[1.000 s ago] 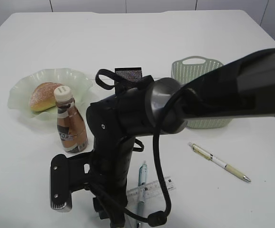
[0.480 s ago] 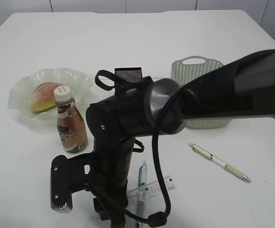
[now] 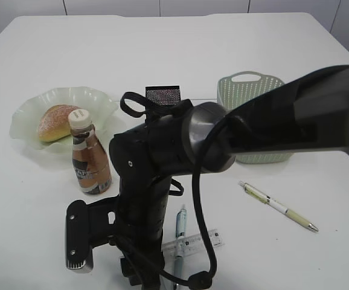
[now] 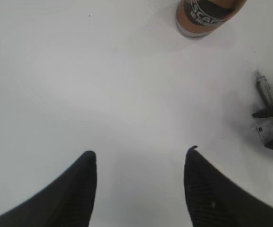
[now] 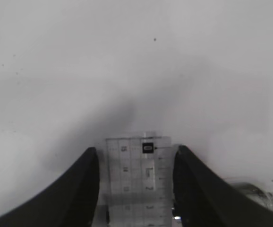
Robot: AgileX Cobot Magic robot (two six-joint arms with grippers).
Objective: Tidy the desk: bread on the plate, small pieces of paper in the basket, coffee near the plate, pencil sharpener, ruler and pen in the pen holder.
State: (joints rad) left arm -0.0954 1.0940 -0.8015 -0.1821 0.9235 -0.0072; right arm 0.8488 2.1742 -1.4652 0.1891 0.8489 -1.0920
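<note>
Right wrist view shows the right gripper (image 5: pixel 135 163) low over the counter (image 5: pixel 127 56) with the clear ruler (image 5: pixel 136 175) lying between its two fingers. The jaws stand spread to about the width of the ruler; whether the pads touch its edges I cannot tell. Over the last second the right arm in the exterior view has stayed almost still, and the ruler (image 3: pixel 192 243) lies almost as it lay before, across the blue pen (image 3: pixel 179 235). The fingers seem to have parted somewhat in this time, which I judge as a re-adjustment around the ruler, not a finished grasp. So the ruler is not yet lifted, and its way to the pen holder (image 3: pixel 163 95) behind the arm is not begun.

The left gripper (image 4: pixel 140 163) hangs with jaws spread over bare counter and pinches nothing; the coffee bottle (image 4: pixel 207 16) stands well ahead of it. In the exterior view the bread (image 3: pixel 56 121) is already on the plate (image 3: pixel 23 118) and the coffee bottle stands just beside the plate. A second pen (image 3: pixel 278 206) lies apart on the right, near the basket (image 3: pixel 254 90). The pencil sharpener I cannot find.
</note>
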